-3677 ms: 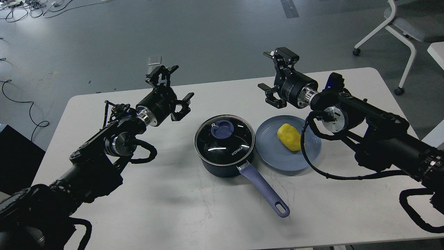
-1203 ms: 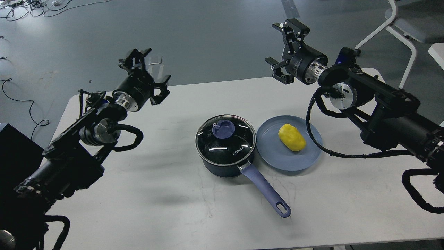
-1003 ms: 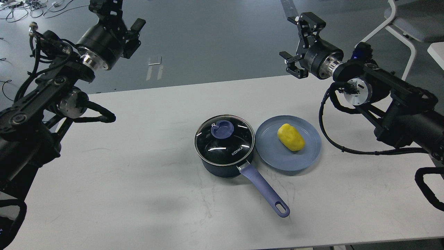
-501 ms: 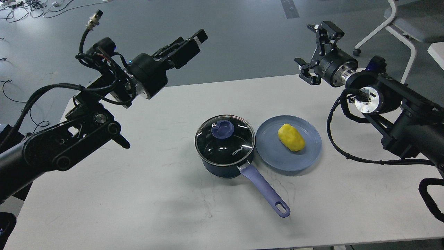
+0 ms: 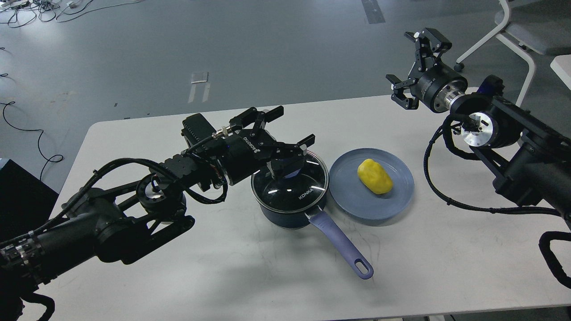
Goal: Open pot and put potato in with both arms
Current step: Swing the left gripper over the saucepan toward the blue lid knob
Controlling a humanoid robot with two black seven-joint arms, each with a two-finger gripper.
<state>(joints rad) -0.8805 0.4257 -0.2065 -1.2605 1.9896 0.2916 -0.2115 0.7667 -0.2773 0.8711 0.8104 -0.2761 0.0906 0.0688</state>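
Note:
A dark blue pot (image 5: 285, 214) with a glass lid (image 5: 292, 191) and a long purple handle (image 5: 341, 245) stands mid-table. The lid's purple knob (image 5: 292, 172) is partly hidden by my left gripper (image 5: 296, 125), which is open above the lid's middle. I cannot tell whether it touches the knob. A yellow potato (image 5: 374, 176) lies on a blue plate (image 5: 370, 209) right of the pot. My right gripper (image 5: 412, 62) is open and empty, raised above the table's far right edge, well beyond the plate.
The white table (image 5: 223, 276) ends near the view's bottom. A white wheeled chair (image 5: 513, 31) stands on the floor at the back right. A black box (image 5: 18, 196) sits left of the table. Cables (image 5: 26, 129) lie on the floor at the left.

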